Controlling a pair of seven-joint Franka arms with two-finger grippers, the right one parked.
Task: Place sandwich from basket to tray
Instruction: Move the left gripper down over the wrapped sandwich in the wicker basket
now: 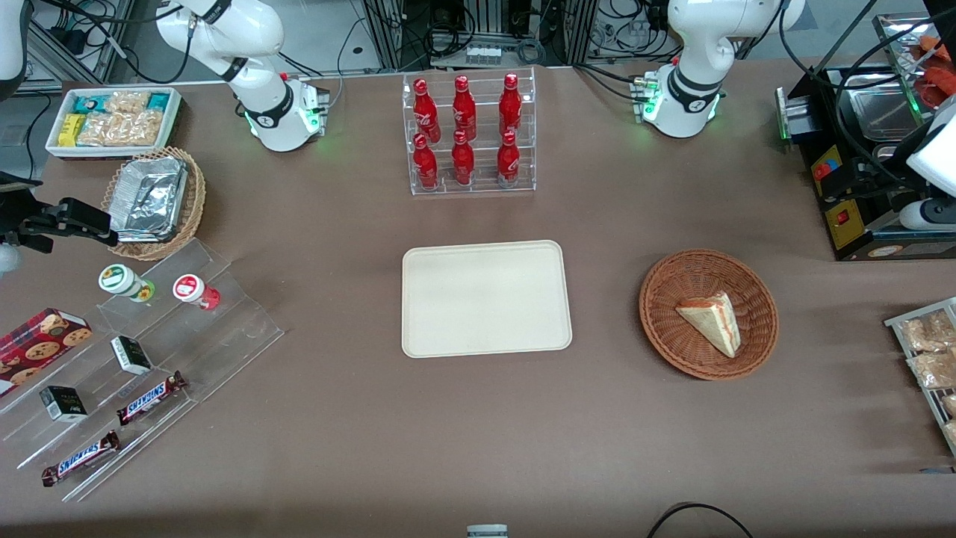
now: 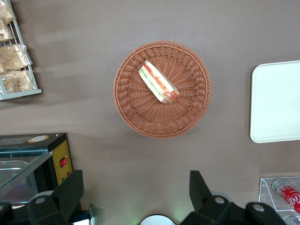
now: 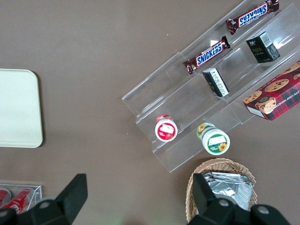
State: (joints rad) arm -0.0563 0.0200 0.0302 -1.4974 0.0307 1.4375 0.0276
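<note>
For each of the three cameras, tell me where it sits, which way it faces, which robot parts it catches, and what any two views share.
Front view: sits high, facing both arm bases across the brown table; shows the cream-beige rectangular tray and the reddish-brown round wicker basket holding the triangular white-bread sandwich.
Left wrist view: on the working arm, looking straight down on that basket and sandwich; the left gripper shows, fingers apart, hovering high, offset from the basket.
Right wrist view: on the parked arm, looking down on its fingers and a snack rack.
Shared: all three catch the tray.
</note>
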